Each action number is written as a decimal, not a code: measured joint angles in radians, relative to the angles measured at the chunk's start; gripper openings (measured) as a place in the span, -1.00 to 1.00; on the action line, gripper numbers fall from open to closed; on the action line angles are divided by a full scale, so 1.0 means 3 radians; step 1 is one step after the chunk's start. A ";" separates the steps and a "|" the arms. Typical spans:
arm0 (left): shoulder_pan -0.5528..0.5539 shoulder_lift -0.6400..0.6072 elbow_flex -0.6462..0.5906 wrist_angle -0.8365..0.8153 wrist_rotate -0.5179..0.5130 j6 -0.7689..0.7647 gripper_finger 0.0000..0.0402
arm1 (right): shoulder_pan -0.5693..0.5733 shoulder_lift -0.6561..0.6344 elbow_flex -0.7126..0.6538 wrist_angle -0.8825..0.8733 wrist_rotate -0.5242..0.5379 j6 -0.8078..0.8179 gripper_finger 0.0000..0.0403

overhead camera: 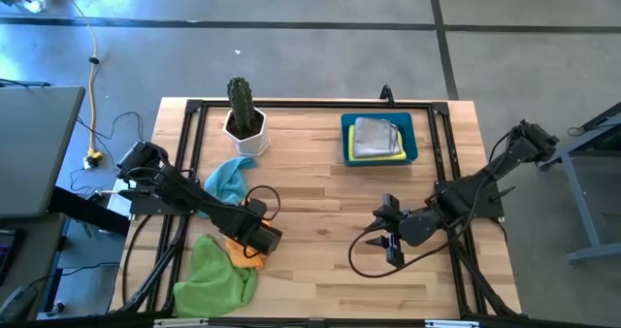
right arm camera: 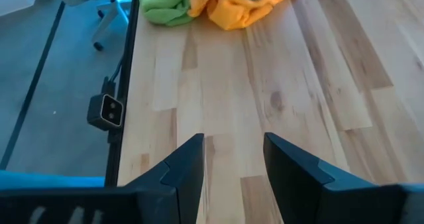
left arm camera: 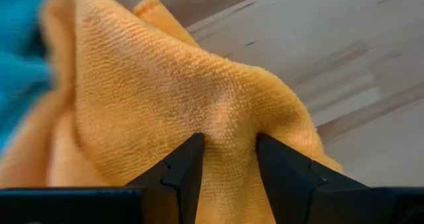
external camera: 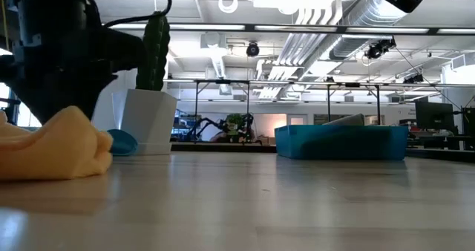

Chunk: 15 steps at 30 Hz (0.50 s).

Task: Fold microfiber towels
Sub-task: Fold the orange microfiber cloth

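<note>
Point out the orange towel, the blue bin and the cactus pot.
orange towel [left arm camera: 165, 98]: left wrist view, raised fold.
blue bin [overhead camera: 411, 140]: high view, right wall.
cactus pot [overhead camera: 247, 136]: high view, white front side.

Orange towel [left arm camera: 199, 98], lime green towel [overhead camera: 215, 270], lt blue towel [overhead camera: 228, 178]; grey towel [overhead camera: 376, 134] in blue bin [overhead camera: 412, 139]; white cactus pot [overhead camera: 245, 132].

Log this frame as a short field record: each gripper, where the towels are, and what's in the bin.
left gripper: fingers astride a fold of the orange towel, near the table's front left
right gripper: open, empty, over bare table at right centre
loose towels: green towel at front left, blue towel behind it, orange between them
bin: back right, holds a grey towel stacked on a yellow towel
cactus: in a white pot, back left
fold state: loose towels crumpled, none of them folded yet
</note>
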 joint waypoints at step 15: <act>0.0300 0.0001 -0.0134 0.2534 -0.0792 0.1052 -0.35 | 0.0040 0.0000 0.0000 0.0001 0.0063 -0.0179 -0.26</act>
